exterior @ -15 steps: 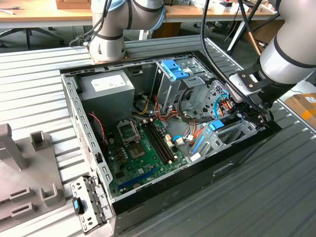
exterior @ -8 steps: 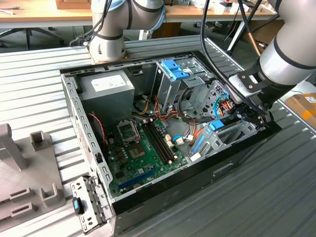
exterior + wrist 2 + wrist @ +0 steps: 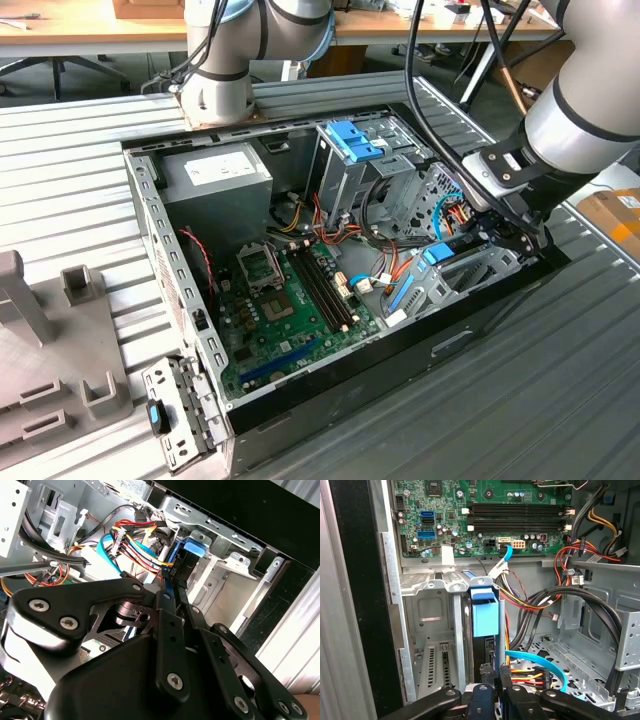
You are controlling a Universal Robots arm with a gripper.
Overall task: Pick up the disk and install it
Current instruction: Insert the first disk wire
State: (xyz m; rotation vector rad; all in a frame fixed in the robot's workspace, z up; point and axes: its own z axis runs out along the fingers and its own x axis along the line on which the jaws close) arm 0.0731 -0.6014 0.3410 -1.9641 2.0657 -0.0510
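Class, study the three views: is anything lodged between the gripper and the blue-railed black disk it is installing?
Nothing visible. The gripper closes directly on the black disk with blue plastic rails, which stands on edge in the grey metal drive bay; coloured cables lie beside it.

This is a robot lab or workshop; an opened computer case (image 3: 300, 270) lies on a ribbed metal table (image 3: 80, 150); a grey fixture block (image 3: 50, 340) stands beside it; wooden workbenches (image 3: 90, 35) stand behind.
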